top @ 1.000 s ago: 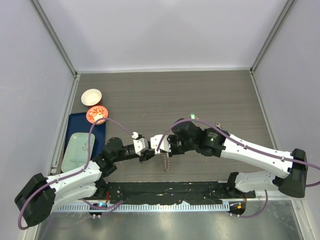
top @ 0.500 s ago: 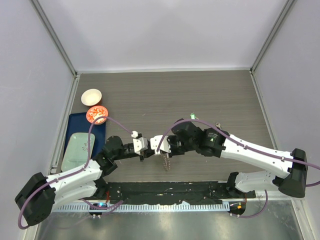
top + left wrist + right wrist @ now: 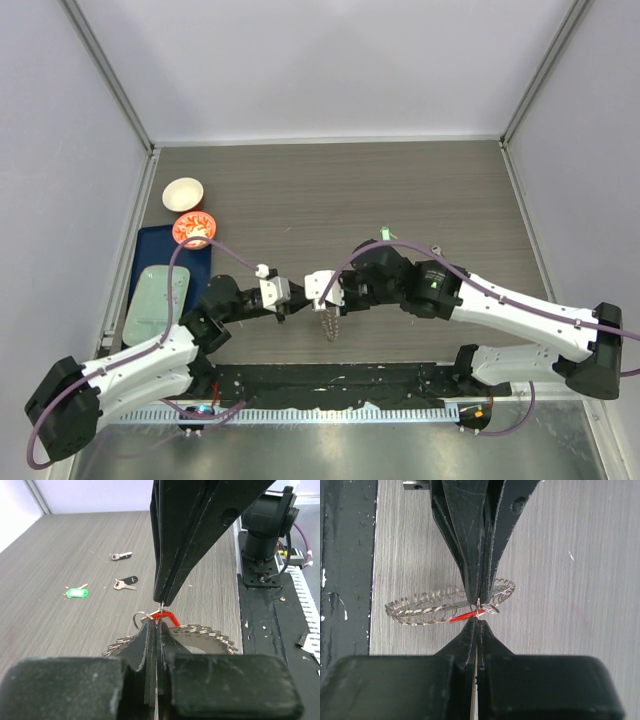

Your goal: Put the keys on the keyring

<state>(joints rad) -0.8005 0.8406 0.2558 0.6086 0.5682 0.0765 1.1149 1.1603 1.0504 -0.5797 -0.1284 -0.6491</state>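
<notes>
Far left, the white bowl [image 3: 183, 193], orange bowl [image 3: 194, 229] and blue tray [image 3: 150, 290] sit out of play.

Mid-table, the left gripper [image 3: 155, 626] is pinched fully closed. Its tips are at the spot where the red key [image 3: 162, 615] meets the keyring [image 3: 200, 631]. Directly opposite, the right gripper [image 3: 477, 623] is also closed, tip to tip with the left. The keyring hangs on edge beneath the two, clear of the table [image 3: 300, 190]. We judge that the right one carries it by the rim.

Further right, the green key [image 3: 384, 232] lies loose on the wood, with the far key [image 3: 436, 250] beyond it. The left wrist view adds a black-headed key [image 3: 127, 582] near the green one.

Step in hand, as we read it: handing the keyring over from the right gripper to the left. The next move calls for a fine slide to walk the key's small loop [image 3: 490, 610] along the ring wire without either grip slipping. After that, the loose keys want fetching.

Unclear: both sets of fingers crowd the joint, so we cannot tell whether the red key is fully on. Nor can we tell exactly what the left tips pinch. The left gripper's own fingers hide the ring's near part. The key count is uncertain.
</notes>
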